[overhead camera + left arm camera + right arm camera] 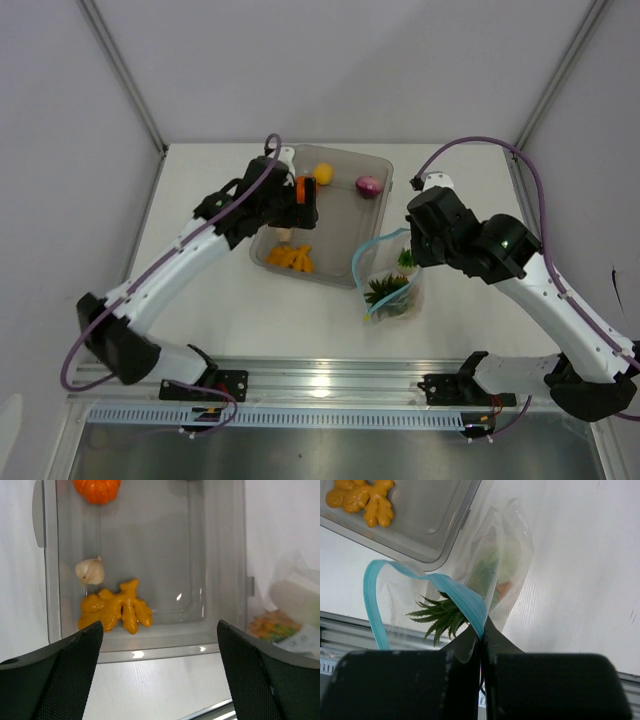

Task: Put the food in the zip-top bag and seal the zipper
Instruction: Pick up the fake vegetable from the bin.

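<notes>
— Between the closed jaws of the right gripper (481, 655), what is pinched?
— The blue zipper (462, 597); the zip-top bag (507, 555) stretches away ahead of them, mouth gaping, with a green leafy sprig (442, 617) inside
— And the left gripper (159, 630)?
— Jaws spread wide, holding nothing. Ahead of them, nearer one finger, lie orange bits (115, 611) with a beige piece (90, 571) just beyond; farther on, an orange pumpkin (97, 489), all in the tray (220, 555). The bag shows off to the side, past the other finger
</notes>
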You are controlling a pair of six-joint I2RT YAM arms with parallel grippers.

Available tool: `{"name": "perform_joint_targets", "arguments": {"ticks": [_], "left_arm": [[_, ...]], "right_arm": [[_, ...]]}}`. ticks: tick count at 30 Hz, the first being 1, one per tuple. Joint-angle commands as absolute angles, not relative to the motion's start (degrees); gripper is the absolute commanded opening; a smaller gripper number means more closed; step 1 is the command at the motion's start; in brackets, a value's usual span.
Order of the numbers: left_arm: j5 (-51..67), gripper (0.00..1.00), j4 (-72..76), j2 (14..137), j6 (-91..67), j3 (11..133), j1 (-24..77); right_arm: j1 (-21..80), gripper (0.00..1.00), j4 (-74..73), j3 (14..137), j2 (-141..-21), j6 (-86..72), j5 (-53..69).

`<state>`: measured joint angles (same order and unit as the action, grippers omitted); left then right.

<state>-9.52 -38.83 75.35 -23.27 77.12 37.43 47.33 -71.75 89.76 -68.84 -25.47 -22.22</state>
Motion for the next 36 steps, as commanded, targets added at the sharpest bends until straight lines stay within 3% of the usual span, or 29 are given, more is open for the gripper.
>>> {"name": "perform_joint_targets", "arguments": {"ticks": [1, 4, 8, 18, 26, 36], "left_arm": [[-3.96, 0.94, -44.89, 85.31, -20.31, 87.41, 34.54], [-5.00, 0.95, -52.28, 97.52, -20.03, 95.08, 34.63], [-5.98, 0.92, -55.37, 102.64, -23.81, 98.09, 34.54], [5.35, 0.91, -55.19, 108.18, -35.59, 100.02, 32.61], [-3.25, 0.90, -61.43, 111.70, -40.77, 100.11, 32.43], [-6.95, 0.90, -56.63, 113.47, -46.58, 92.13, 33.40]], "right_arm": [[47.11, 0.00, -72.77, 90.53, -67.33, -26.98, -23.82], [47.02, 0.00, -72.69, 90.00, -67.24, -27.42, -23.56], [47.02, 0.00, -72.34, 89.39, -67.32, -27.69, -23.29], [47.02, 0.00, -71.37, 88.94, -67.50, -27.51, -22.68], [47.02, 0.00, -70.40, 88.24, -66.71, -27.77, -22.06], [47.02, 0.00, -68.91, 87.28, -66.71, -27.60, -20.57]]}}
